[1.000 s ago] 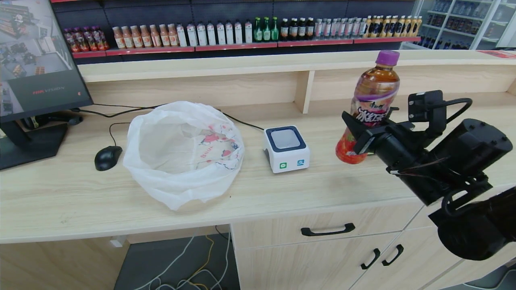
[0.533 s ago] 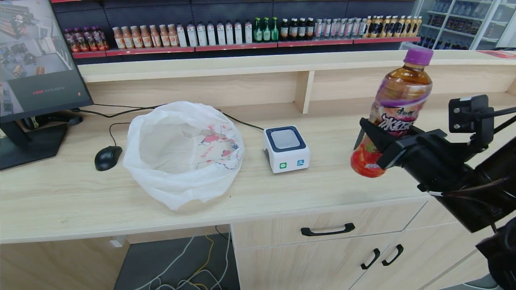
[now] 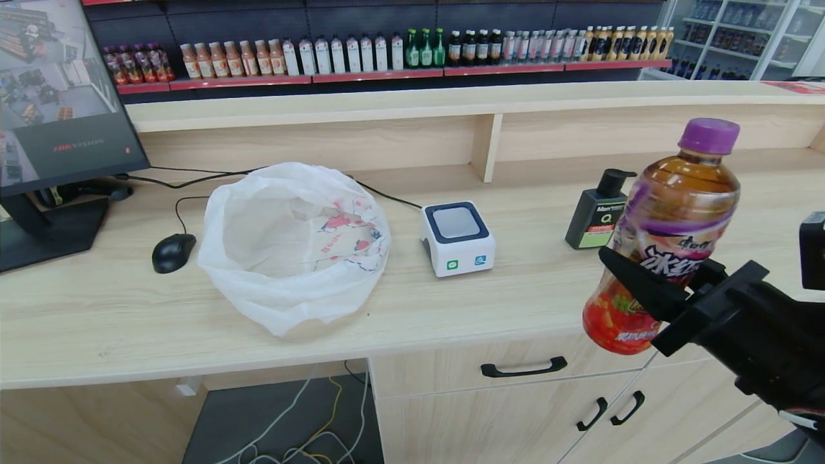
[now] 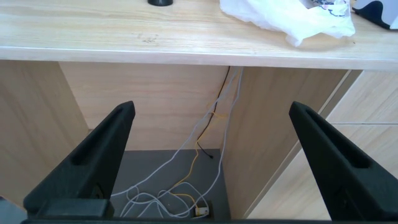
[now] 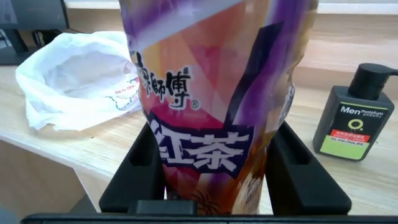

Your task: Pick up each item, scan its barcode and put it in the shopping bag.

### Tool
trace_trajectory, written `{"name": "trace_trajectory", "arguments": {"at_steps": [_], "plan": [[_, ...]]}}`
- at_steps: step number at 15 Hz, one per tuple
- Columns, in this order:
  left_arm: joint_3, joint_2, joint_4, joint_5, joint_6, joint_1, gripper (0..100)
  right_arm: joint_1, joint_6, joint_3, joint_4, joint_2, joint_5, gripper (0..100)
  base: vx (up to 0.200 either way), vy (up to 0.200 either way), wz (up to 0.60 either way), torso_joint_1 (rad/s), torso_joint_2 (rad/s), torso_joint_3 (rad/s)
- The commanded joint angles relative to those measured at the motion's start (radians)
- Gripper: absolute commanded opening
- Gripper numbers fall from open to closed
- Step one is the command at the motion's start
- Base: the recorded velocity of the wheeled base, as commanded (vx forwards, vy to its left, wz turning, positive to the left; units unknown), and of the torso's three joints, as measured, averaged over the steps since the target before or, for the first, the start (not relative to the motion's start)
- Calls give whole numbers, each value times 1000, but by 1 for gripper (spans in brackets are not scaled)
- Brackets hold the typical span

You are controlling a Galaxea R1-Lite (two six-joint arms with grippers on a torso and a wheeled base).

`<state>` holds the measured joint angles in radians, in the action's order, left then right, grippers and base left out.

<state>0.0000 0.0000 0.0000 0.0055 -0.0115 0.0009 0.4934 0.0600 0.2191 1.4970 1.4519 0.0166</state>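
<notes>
The left gripper (image 4: pixel 211 113) hangs low in front of the light wooden counter (image 3: pixel 451 303), its two black fingers spread wide with nothing between them and loose cables on the floor beyond; on the counter's left part lies a black computer mouse (image 3: pixel 173 252); just beside it sits the white crumpled plastic shopping bag (image 3: pixel 293 245), its mouth open upward and no goods visible inside; to the right of the bag, near but not touching, stands a small white box scanner with a dark glass top (image 3: pixel 457 238); further right stands a dark square pump bottle with a green label (image 3: pixel 596 212), not yet picked up; at the far right the right gripper (image 3: pixel 651 293) is clamped on the lower half of a clear plastic bottle of amber tea with a purple cap and a purple and red label (image 3: pixel 683 200), carried upright in the air off the front edge of the counter, well apart from the scanner.

The step in hand looks like the carry toward scanning; the next move probably calls for swinging the bottle left over the scanner's glass and turning it so its barcode faces the window, before lowering it into the bag.
</notes>
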Motion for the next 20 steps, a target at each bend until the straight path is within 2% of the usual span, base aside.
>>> {"name": "trace_trajectory", "arguments": {"at_steps": [1,4,7,11,13,14,16,18,20], "plan": [[0,0,0,1,-1,1,100,1,1,-12,-6,-35,0,0,0,0,0,0,0,0],[0,0,0,1,-1,1,100,5,63,-76,-26,-76,0,0,0,0,0,0,0,0],[0,0,0,1,-1,1,100,85,293,-118,-26,-108,-4,0,0,0,0,0,0,0],[0,0,0,1,-1,1,100,263,620,-73,-27,-93,-24,0,0,0,0,0,0,0],[0,0,0,1,-1,1,100,332,718,-61,-27,-76,-43,0,0,0,0,0,0,0],[0,0,0,1,-1,1,100,386,781,-35,-27,-68,-84,0,0,0,0,0,0,0],[0,0,0,1,-1,1,100,562,925,9,-27,2,-216,0,0,0,0,0,0,0],[0,0,0,1,-2,1,100,697,1020,108,-27,99,-288,0,0,0,0,0,0,0],[0,0,0,1,-1,1,100,731,1086,187,-27,128,-294,0,0,0,0,0,0,0]]}}
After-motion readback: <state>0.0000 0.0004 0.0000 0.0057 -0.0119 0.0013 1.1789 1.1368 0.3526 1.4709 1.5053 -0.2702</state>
